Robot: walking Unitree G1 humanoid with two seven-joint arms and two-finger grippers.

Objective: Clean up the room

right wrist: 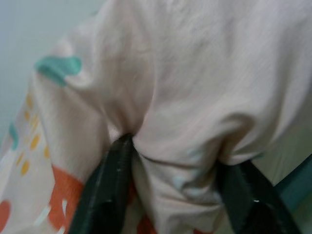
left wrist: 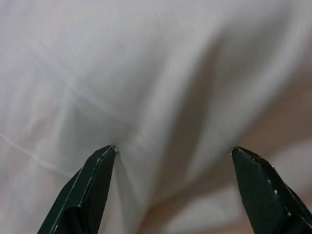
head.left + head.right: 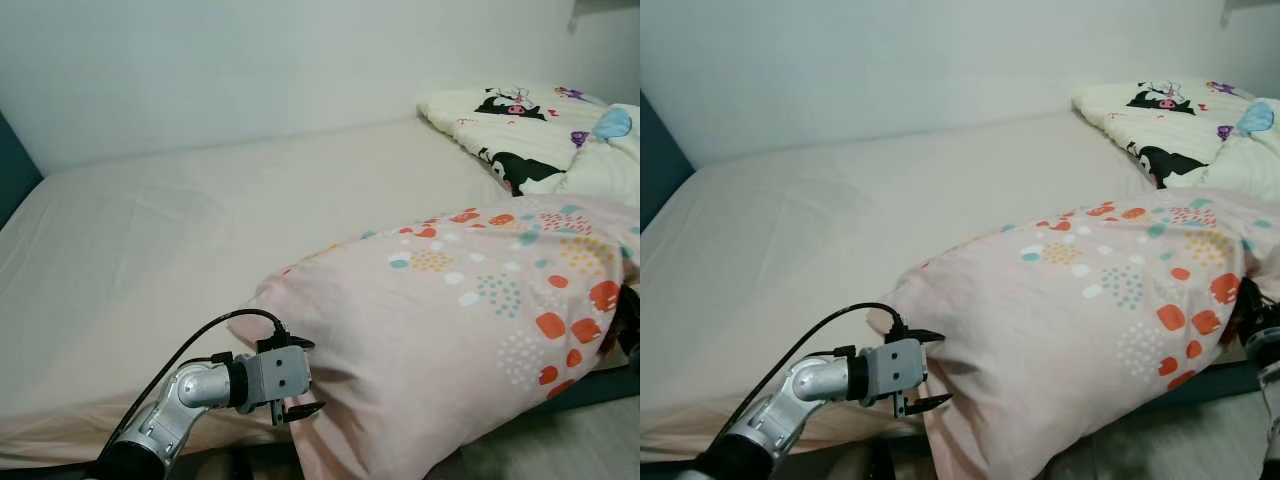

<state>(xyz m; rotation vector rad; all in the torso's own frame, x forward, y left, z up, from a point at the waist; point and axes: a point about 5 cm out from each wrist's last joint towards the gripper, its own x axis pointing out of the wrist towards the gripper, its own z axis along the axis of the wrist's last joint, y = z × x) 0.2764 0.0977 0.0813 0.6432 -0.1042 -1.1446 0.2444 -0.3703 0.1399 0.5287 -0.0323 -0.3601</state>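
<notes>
From the left eye, a large pale-pink pillow with orange, teal and yellow dotted patches (image 3: 470, 330) lies across the near right part of the bed with a plain cream fitted sheet (image 3: 160, 240), overhanging its front edge. The left gripper (image 3: 297, 377) on its silver arm is at the pillow's left end, its black fingers spread against the fabric. Behind the pillow, by the white wall (image 3: 250, 60), sits a bunched cream quilt printed with black cartoon figures (image 3: 530, 135).

From the right eye, the right gripper (image 3: 1250, 320) shows as a dark shape at the pillow's right end, pressed against the cloth.

In the left wrist view, the two black fingertips (image 2: 97, 175) stand wide apart, with creased pale pillow fabric between and beyond them.

In the right wrist view, the black fingers (image 1: 109, 185) are parted around a gathered fold of the pillow cover, which bulges between them.
</notes>
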